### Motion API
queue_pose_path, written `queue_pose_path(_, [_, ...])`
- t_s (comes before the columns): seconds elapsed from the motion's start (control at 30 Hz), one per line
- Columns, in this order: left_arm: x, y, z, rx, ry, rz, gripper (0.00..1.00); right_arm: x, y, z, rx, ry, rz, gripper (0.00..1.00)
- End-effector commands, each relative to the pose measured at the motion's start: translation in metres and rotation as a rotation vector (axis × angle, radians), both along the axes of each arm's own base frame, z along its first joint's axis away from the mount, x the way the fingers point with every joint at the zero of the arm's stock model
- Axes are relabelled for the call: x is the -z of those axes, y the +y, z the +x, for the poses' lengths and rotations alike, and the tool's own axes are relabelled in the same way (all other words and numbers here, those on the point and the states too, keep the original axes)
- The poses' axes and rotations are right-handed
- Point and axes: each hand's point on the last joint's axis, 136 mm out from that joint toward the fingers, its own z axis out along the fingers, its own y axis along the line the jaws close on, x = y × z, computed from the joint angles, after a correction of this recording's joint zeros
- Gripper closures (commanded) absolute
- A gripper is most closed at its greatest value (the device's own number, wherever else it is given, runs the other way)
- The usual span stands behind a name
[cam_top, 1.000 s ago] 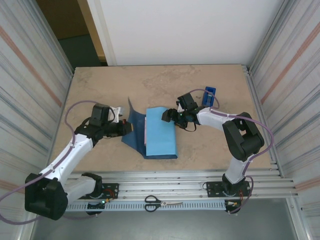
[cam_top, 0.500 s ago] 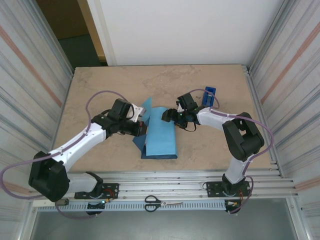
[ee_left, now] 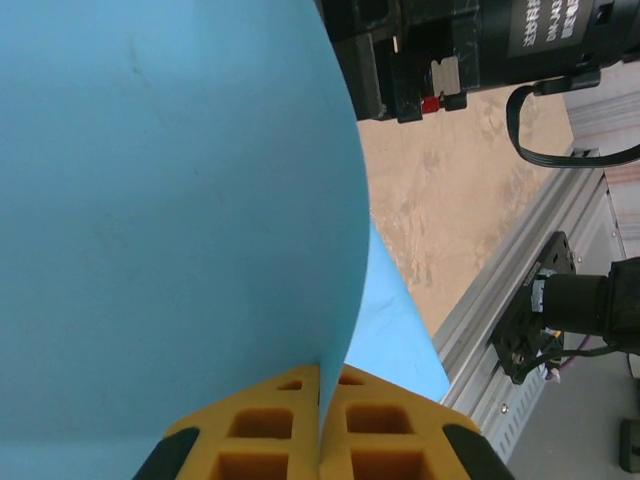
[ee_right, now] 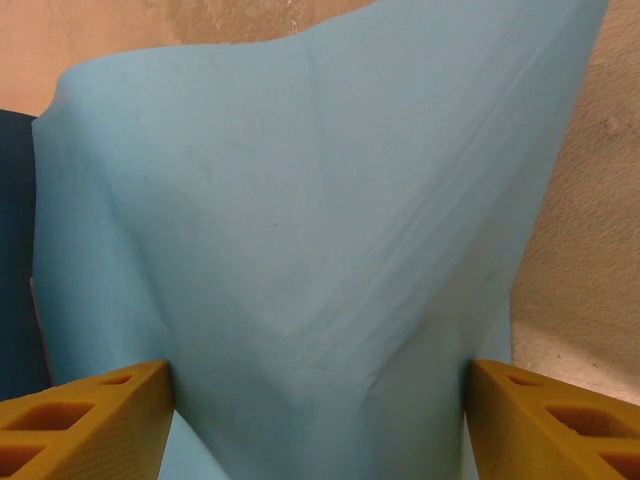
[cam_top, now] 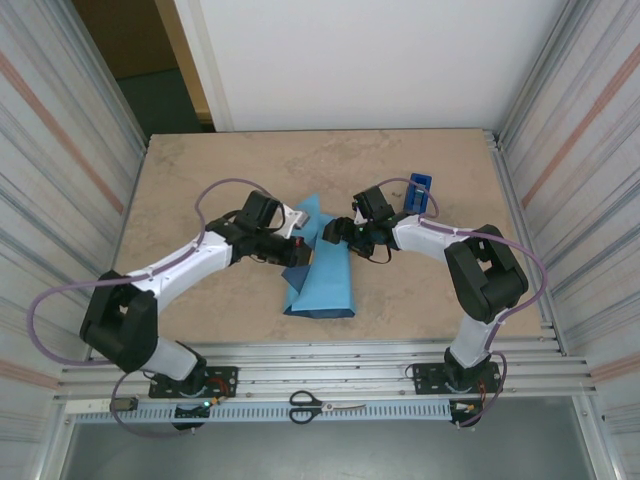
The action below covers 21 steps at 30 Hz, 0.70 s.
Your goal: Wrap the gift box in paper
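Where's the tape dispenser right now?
Top view: the tape dispenser stands on the right side of the table, toward the far edge, just right of the right arm's wrist, apart from the paper.

Raised paper [cam_top: 325, 278] fills the middle; far table [cam_top: 300, 160] lies open.

Matt, smooth sky-blue paper [ee_right: 300, 250]; mottled stone-look table [cam_top: 300, 165]; ribbed metal walls [cam_top: 60, 150]

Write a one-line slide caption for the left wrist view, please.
Left gripper shut on the edge of the sky-blue paper, tan table beyond.
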Motion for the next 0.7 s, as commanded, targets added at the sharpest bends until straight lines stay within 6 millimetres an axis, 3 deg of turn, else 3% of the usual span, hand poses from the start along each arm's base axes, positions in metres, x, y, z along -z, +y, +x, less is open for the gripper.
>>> queue_pose_path(0.0, [-0.018,-0.021,-0.001,0.082,-0.023,-0.078,1.0,0.064,-0.026,-0.051,0.005,0.22,-0.185,0.27])
queue_pose_path(0.67, [0.026,-0.044,-0.003,0.139,0.097,-0.057,1.0,0.068,-0.027,-0.057,0.006,0.233,-0.182,0.27])
